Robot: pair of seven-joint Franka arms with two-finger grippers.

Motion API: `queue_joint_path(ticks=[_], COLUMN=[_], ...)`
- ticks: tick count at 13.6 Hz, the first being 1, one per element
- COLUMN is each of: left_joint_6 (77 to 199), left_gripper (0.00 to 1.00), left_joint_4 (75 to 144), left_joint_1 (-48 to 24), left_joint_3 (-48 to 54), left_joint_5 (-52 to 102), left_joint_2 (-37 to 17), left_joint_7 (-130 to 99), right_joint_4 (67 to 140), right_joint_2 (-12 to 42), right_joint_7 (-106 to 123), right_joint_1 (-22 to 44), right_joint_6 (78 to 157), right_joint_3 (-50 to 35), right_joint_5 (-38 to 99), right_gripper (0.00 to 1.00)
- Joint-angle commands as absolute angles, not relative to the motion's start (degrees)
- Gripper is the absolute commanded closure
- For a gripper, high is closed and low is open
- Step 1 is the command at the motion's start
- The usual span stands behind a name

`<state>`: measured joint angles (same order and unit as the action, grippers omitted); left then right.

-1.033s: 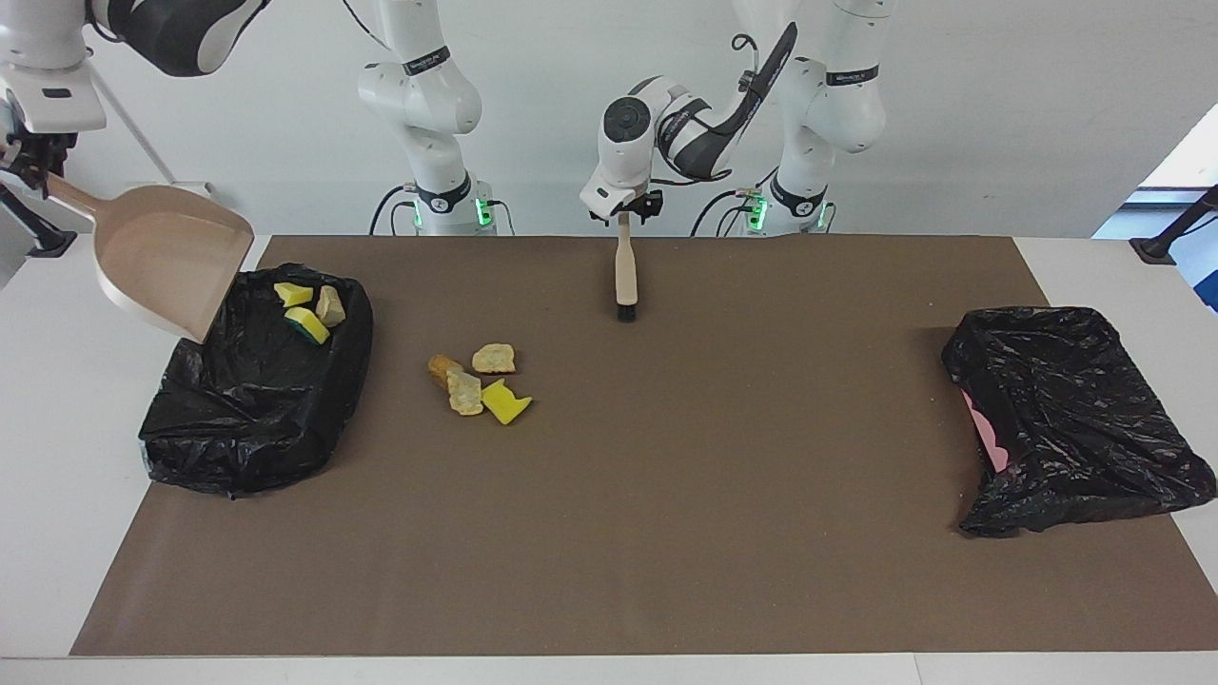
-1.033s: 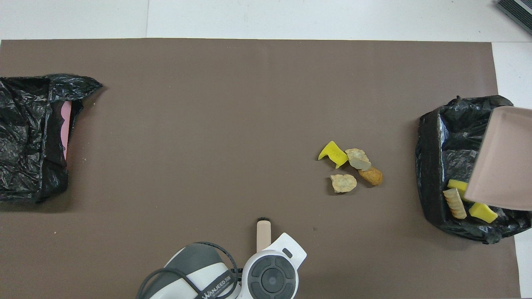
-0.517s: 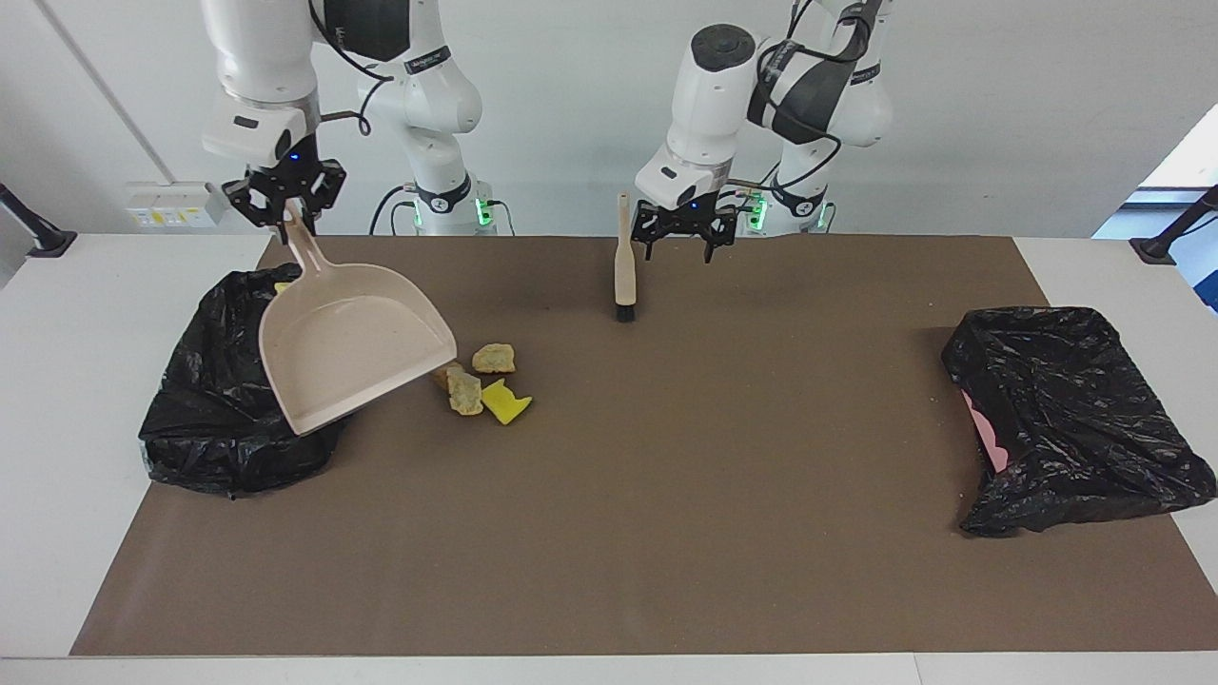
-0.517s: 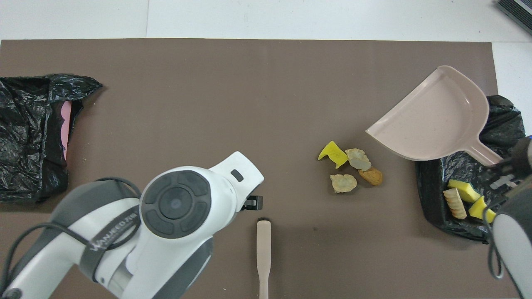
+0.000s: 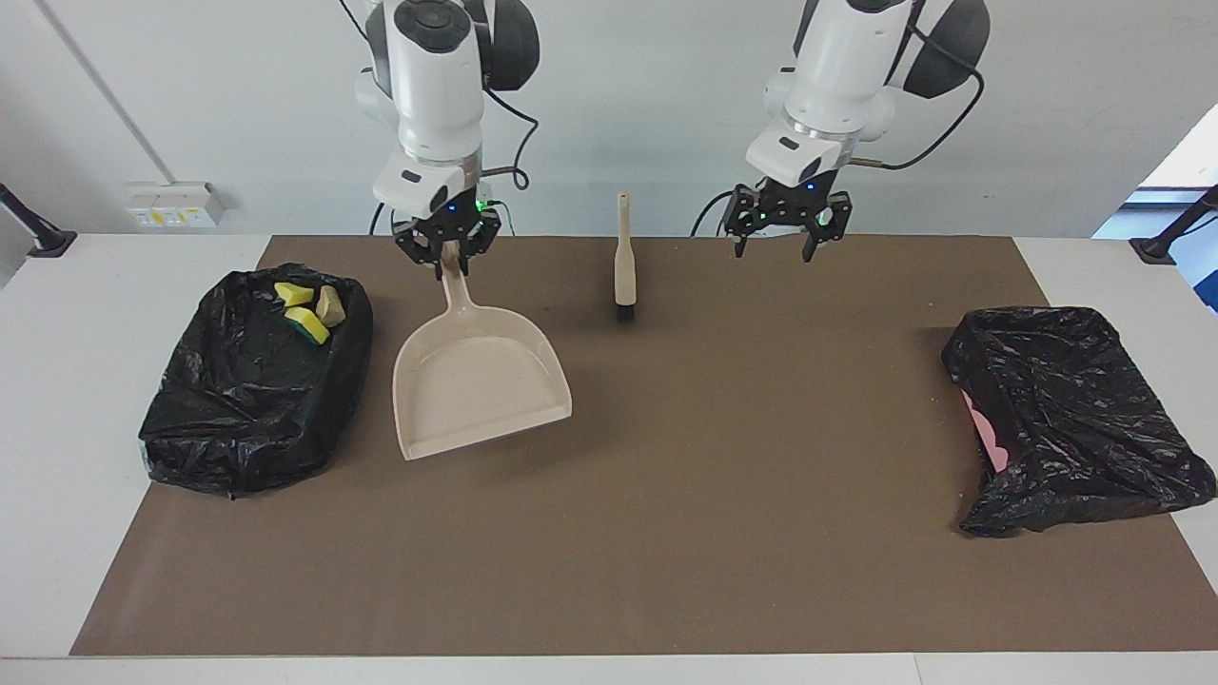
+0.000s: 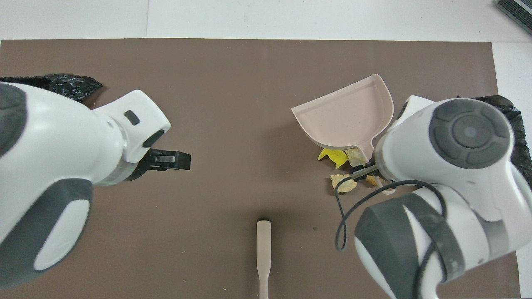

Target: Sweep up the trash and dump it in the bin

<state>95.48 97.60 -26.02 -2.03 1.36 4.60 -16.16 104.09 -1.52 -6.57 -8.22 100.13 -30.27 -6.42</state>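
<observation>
Brown mat (image 5: 666, 533) on white tabletop (image 5: 57, 428), pale wall at the robots' backs. Nearest the robots: brush (image 5: 623, 262), lying flat, gripped by nothing.

Beside it, toward the left arm's end: left end effector (image 5: 773, 252). Hangs over bare mat with fingers spread wide and carries nothing.

Toward the right arm's end: right end effector (image 5: 447, 255). Pinches narrow on the handle of the dustpan (image 5: 481, 381) and holds the pan off the mat, open lip pointing away from the robots.

Under the handle and the pan's near edge, seen from overhead: loose trash (image 6: 332, 155) on the mat, a yellow sponge scrap and tan chunks, partly covered.

At the right arm's end of the mat: black-bagged bin (image 5: 247, 409), with yellow sponge scraps (image 5: 303, 309) and a tan chunk inside, at its robot-side corner.

At the left arm's end: second black bag (image 5: 1075, 409), pink showing at one edge.
</observation>
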Motion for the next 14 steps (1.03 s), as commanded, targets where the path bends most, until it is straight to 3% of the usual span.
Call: queue_joint_path(ticks=[1,9,12,14], left_joint_6=[88.26,81.22,77.79,76.99], left_gripper=[0.00,0.00,0.00,0.00], left_joint_4=[93.61,85.70,79.39,78.22], left_joint_1=[-20.15,-10.21,-5.39,-3.87], left_joint_3=[-1.41,-1.49,-1.32,-1.32], left_joint_5=[0.62,2.19,4.47,5.10], left_joint_2=[5.45,4.05,0.10,-0.53], left_joint_7=[-8.03,-0.26,3.31,6.58], right_joint_4=[102.57,93.26,93.16,93.69], right_joint_2=[5.25,23.71,26.54,27.24], right_joint_7=[-18.50,-37.09,-39.19,-39.11], right_joint_1=[-3.01,7.29,9.15,8.27], right_joint_6=[105.62,114.43,119.52,122.07], right_joint_3=[-29.97,-29.88,-29.88,-29.88], right_joint_5=[-5.97,-10.53,-13.89,-13.01], right_gripper=[1.00,1.00,1.00,0.91])
